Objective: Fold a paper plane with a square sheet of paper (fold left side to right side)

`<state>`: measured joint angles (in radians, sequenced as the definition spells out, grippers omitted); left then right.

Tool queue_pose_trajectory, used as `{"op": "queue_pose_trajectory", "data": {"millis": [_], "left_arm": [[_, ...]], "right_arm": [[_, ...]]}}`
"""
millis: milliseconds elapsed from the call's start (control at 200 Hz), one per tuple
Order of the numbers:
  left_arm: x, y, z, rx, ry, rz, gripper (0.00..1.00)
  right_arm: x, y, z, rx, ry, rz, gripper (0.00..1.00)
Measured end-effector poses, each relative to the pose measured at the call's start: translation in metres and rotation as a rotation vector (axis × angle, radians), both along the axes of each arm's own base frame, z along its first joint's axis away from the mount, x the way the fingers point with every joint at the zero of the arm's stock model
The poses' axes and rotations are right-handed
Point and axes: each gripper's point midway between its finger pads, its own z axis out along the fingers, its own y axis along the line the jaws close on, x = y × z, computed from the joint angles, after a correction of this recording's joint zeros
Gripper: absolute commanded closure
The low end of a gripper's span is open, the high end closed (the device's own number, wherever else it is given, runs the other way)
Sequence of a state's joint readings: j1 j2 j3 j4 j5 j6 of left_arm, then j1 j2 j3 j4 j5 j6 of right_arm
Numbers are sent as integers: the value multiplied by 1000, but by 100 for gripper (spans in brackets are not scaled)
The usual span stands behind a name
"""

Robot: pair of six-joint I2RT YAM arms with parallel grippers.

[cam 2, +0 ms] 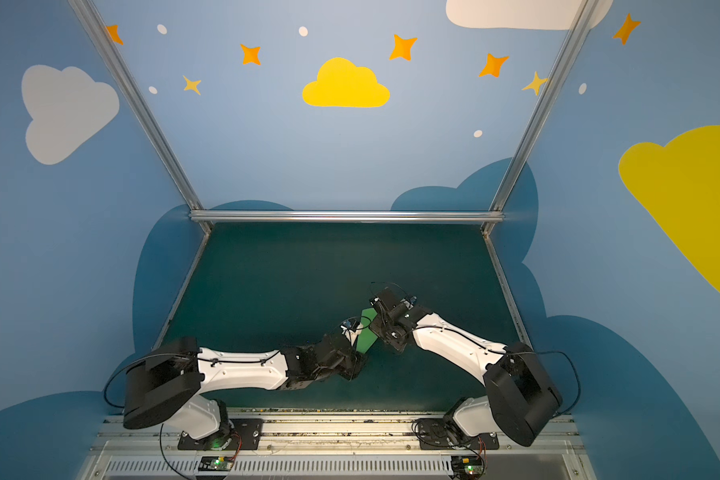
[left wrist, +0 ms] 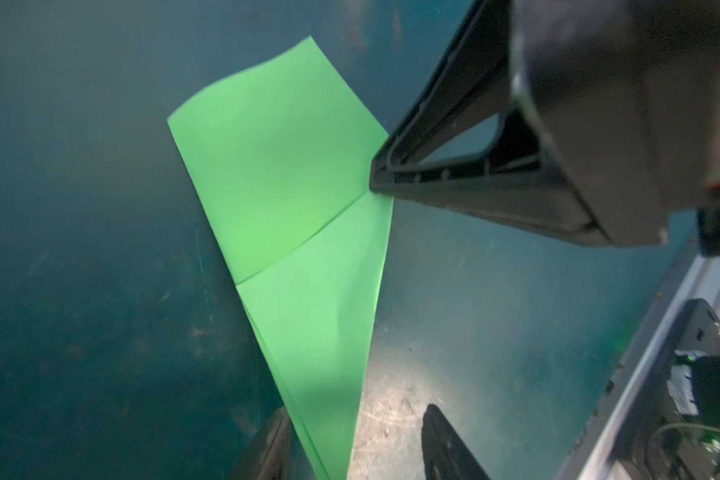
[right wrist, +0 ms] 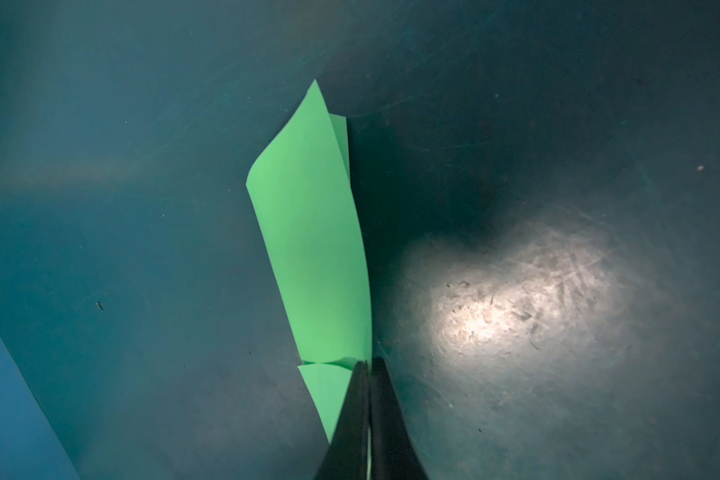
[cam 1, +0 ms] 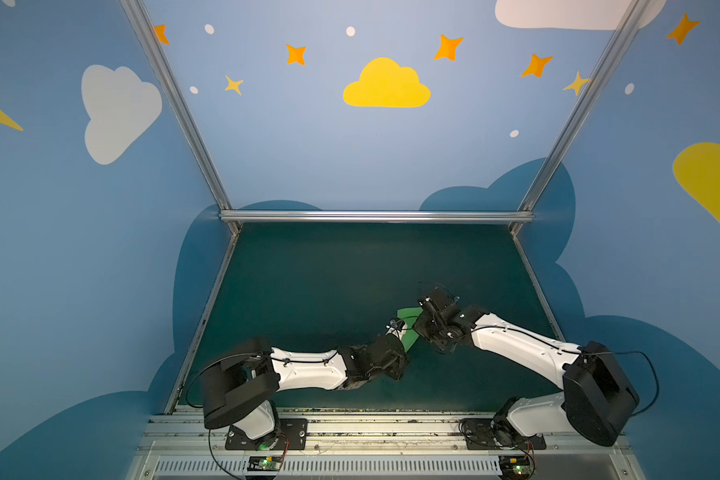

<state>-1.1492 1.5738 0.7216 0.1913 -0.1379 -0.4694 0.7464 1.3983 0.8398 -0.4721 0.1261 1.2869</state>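
Paper plane (left wrist: 292,187), a bright green folded sheet narrowing to a point, is seen in both top views (cam 1: 409,337) between the two wrists, over the near middle of the dark teal mat (cam 1: 329,270). It is pinched at one long edge, beside a crosswise crease, by the right gripper (right wrist: 366,365), whose jaws are pressed fully together on the paper. The left gripper (left wrist: 354,415) is held about half open, its fingers (left wrist: 267,449) set apart with the pointed end passing between them, close against one finger and clear of the other.
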Motion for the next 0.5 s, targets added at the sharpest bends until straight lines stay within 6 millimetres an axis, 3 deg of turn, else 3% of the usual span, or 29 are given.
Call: {"op": "queue_pose_trajectory", "data": {"millis": [496], "left_arm": [[12,-11,-1,16,-74,5,58]], "right_arm": [[-2,2,0,17,13,-9,100]]}}
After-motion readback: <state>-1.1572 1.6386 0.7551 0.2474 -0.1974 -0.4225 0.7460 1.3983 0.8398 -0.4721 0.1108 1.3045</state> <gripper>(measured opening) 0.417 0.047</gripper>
